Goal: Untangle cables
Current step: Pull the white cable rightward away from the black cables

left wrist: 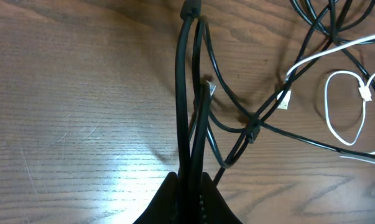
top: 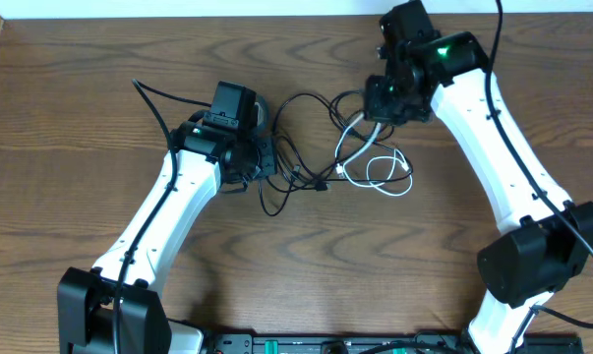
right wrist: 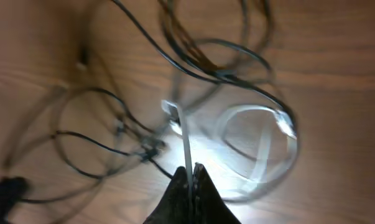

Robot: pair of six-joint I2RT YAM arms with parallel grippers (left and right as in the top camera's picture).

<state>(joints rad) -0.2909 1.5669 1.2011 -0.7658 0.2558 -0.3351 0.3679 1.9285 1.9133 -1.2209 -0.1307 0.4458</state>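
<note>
1. here the black cable (left wrist: 182,93) is a thin, long cord thrown in several overlapping loops on the wooden desk (top: 80,98), between the two arms.
2. the white cable (right wrist: 185,140) is shorter and paler. it curls in a few small loops at the right side of the black tangle, and black strands cross it there.
3. small plugs show in the left wrist view. two white ones sit on the white cord, and a dark one sits where black strands meet.
4. the left jaws are clenched on the black cable. its strands run straight up out of the tips, side by side, over the desk.
5. the right jaws are clenched on a strand of the white cable. it rises from the tips, with the white loops just to the right and the black loops to the left and above.
6. from overhead both sets of jaws sit under their wrist bodies, so the grips do not show there.
7. the right wrist view is blurred, and which strand lies over which i cannot tell.
8. the cords run off the edges of the left wrist view.
</note>
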